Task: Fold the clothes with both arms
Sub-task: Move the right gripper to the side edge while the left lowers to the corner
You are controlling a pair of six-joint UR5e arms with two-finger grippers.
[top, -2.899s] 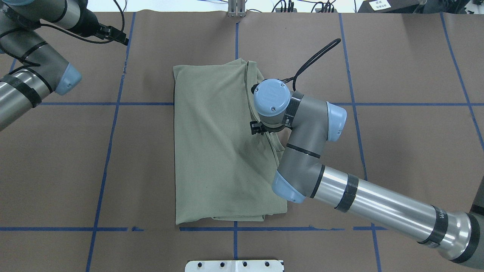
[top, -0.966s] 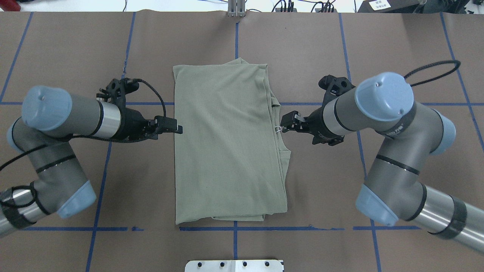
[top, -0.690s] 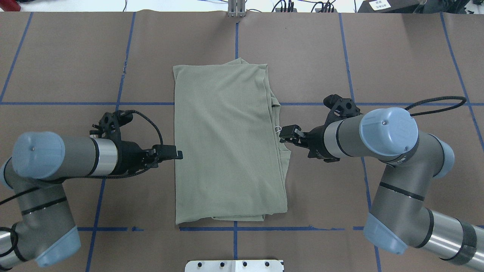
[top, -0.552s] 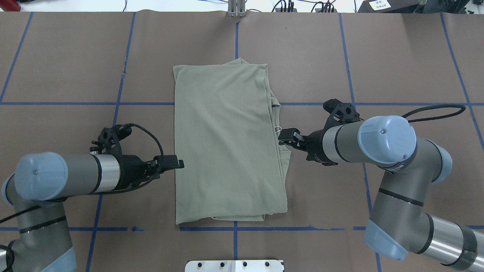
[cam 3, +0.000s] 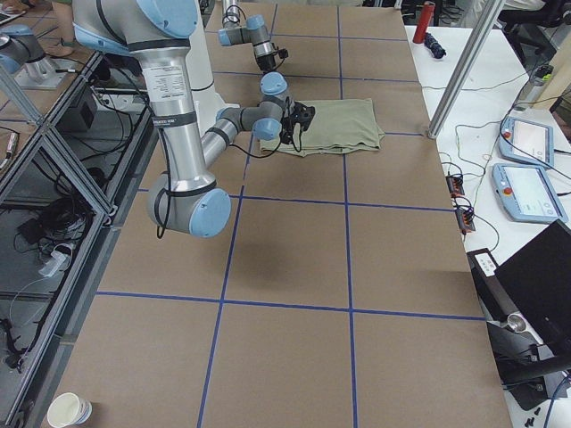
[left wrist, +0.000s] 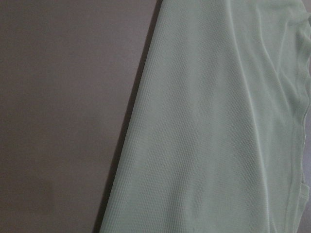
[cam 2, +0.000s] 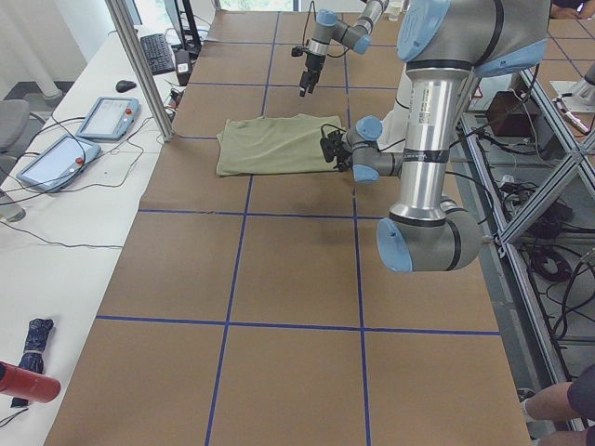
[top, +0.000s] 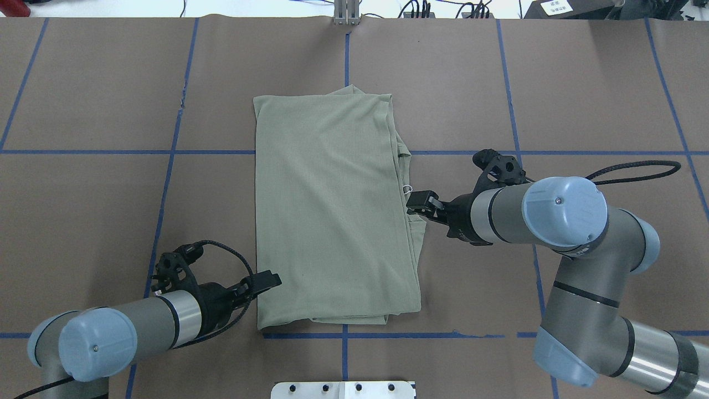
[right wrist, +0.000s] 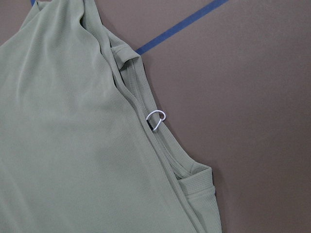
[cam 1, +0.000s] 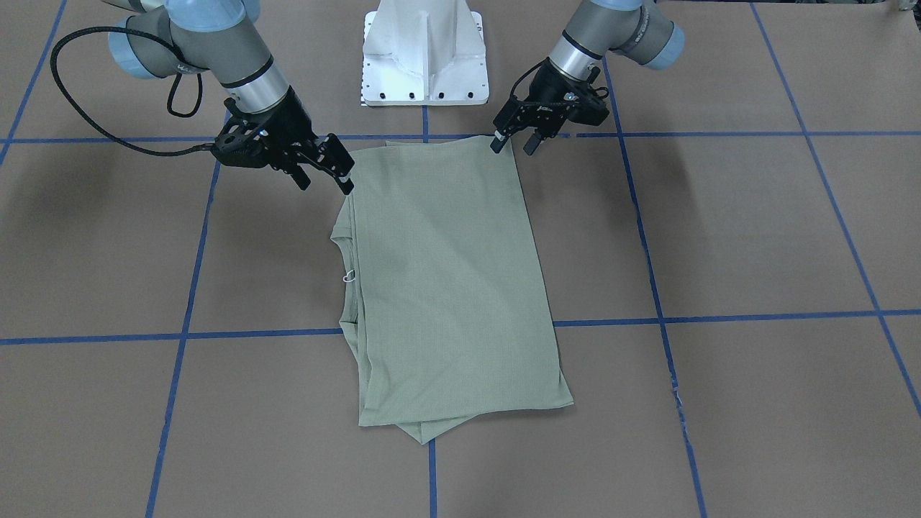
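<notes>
The pale sage-green shirt (top: pixel 332 210) lies folded into a long rectangle in the middle of the table (top: pixel 83 221); it also shows in the front view (cam 1: pixel 446 273). Its ribbed neck and a small white loop (right wrist: pixel 156 116) lie along its right edge. My left gripper (top: pixel 270 280) is open and empty just over the shirt's near left corner, which also shows in the front view (cam 1: pixel 512 146). My right gripper (top: pixel 420 201) is open and empty beside the shirt's right edge, close to the loop, as the front view (cam 1: pixel 325 180) also shows. Neither wrist view shows fingers.
The brown table cover carries a grid of blue tape lines (top: pixel 343 336). The white pedestal base (cam 1: pixel 424 54) stands at the robot's edge, just behind the shirt's near end. Side benches hold tablets (cam 2: pixel 56 158) and a metal post (cam 2: pixel 139 65).
The right arm has lifted off the shirt and its gripper now sits at the right edge. The left arm came in and slid along the left edge to the near corner.
</notes>
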